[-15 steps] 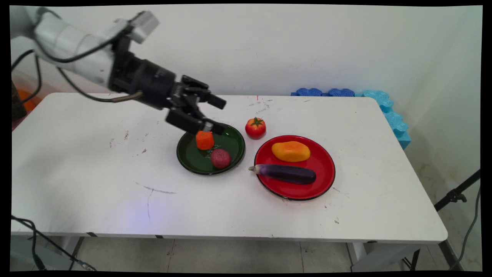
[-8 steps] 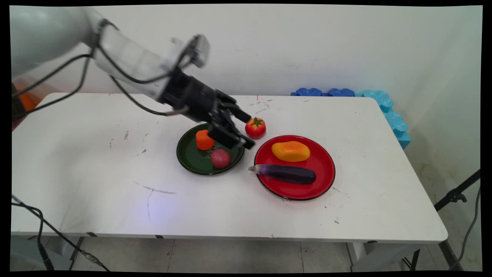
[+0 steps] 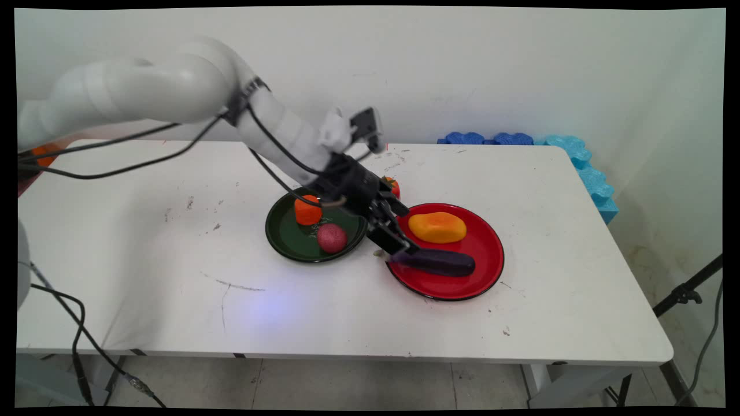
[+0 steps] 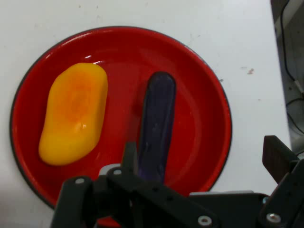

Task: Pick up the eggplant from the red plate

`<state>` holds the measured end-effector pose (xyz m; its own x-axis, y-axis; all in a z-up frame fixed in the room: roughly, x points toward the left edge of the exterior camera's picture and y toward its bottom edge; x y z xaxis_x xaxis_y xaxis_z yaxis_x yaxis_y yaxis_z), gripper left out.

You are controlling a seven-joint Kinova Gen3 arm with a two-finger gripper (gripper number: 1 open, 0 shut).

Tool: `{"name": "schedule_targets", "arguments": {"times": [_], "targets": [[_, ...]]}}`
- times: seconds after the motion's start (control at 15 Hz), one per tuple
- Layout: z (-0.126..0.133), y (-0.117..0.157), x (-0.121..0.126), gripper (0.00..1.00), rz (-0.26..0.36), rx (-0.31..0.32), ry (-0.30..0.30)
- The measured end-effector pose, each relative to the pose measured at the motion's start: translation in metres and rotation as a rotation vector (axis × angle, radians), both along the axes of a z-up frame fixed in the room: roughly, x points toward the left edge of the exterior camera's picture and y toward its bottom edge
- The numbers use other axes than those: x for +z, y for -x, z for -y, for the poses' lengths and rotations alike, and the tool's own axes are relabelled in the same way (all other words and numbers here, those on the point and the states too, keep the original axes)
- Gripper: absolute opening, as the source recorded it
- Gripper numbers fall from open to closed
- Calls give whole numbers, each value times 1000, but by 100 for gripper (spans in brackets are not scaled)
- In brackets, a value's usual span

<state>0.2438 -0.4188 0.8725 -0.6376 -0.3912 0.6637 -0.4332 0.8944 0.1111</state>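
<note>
My gripper (image 3: 404,231) is open and hangs low over the left edge of the red plate (image 3: 492,254). A dark purple eggplant (image 3: 442,263) lies on that plate, its stem end under the gripper. In the hand view the eggplant (image 4: 156,128) runs up between the two fingers, close beside the left finger (image 4: 129,154), and the right finger (image 4: 277,159) stands well off to the side. A yellow-orange mango-like fruit (image 3: 437,227) lies on the same plate (image 4: 209,99), seen left of the eggplant in the hand view (image 4: 73,114). Nothing is held.
A dark green plate (image 3: 278,240) left of the red one holds an orange carrot piece (image 3: 307,211) and a reddish round fruit (image 3: 332,238). A tomato (image 3: 394,185) stands behind the gripper, partly hidden. Blue foam pieces (image 3: 578,156) line the table's far right corner.
The gripper has left the orange piece on the green plate and swung right and down, past the tomato, to the eggplant's stem end on the red plate.
</note>
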Motion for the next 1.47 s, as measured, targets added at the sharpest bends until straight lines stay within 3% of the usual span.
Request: {"name": "schedule_targets", "arguments": {"times": [0.8, 1.2, 1.27, 1.47], "targets": [[27, 39, -68, 100, 56, 14, -29], [33, 49, -85, 100, 54, 12, -41], [33, 50, -86, 0, 54, 11, -41], [30, 57, -89, 0, 50, -6, -41]]}}
